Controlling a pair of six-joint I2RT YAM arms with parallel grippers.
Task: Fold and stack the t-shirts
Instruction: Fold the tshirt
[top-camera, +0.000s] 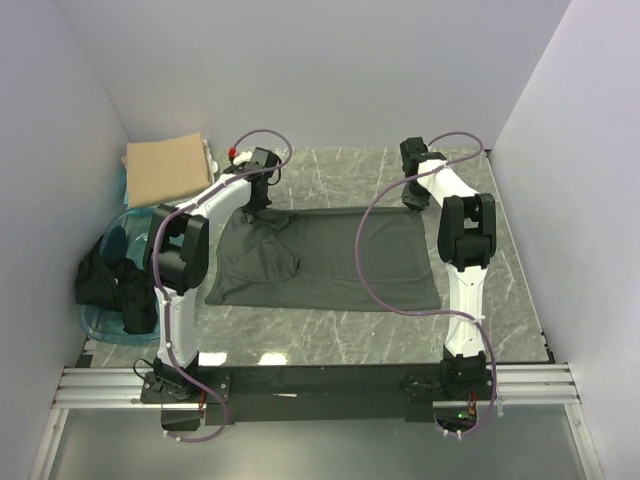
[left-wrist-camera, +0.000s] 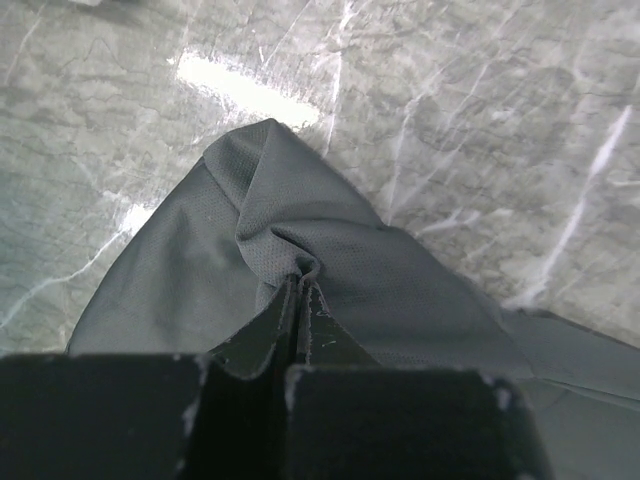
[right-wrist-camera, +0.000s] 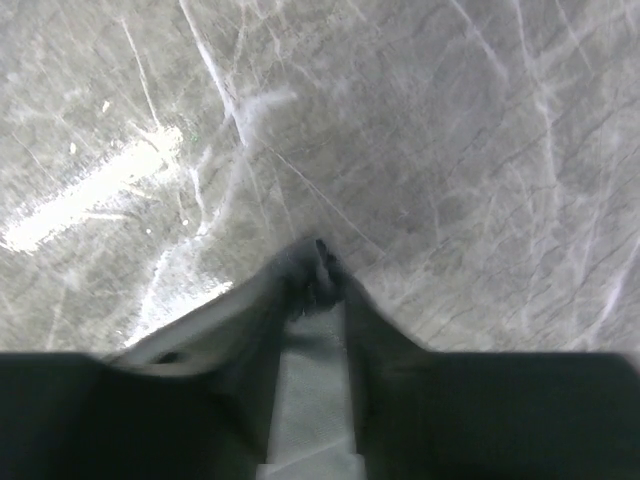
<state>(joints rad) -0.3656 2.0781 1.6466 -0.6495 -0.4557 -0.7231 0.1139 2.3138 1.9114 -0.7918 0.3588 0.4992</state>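
A charcoal-grey t-shirt (top-camera: 340, 260) lies spread across the marble table, with its left part rumpled and folded over. My left gripper (top-camera: 258, 208) is at the shirt's far left corner. In the left wrist view that gripper (left-wrist-camera: 300, 285) is shut on a pinch of the grey cloth (left-wrist-camera: 300, 215), which rises in a peak. My right gripper (top-camera: 413, 203) is at the far right corner. In the blurred right wrist view its tips (right-wrist-camera: 318, 290) hold a bunched bit of the dark cloth (right-wrist-camera: 308, 262). A folded tan t-shirt (top-camera: 168, 168) lies at the far left. Black t-shirts (top-camera: 115, 285) sit heaped at the left.
A translucent teal tub (top-camera: 100, 322) holds the black heap by the left wall. White walls close in the table on the left, back and right. Purple cables (top-camera: 365, 270) loop from both arms over the shirt. A metal rail (top-camera: 320, 385) runs along the near edge.
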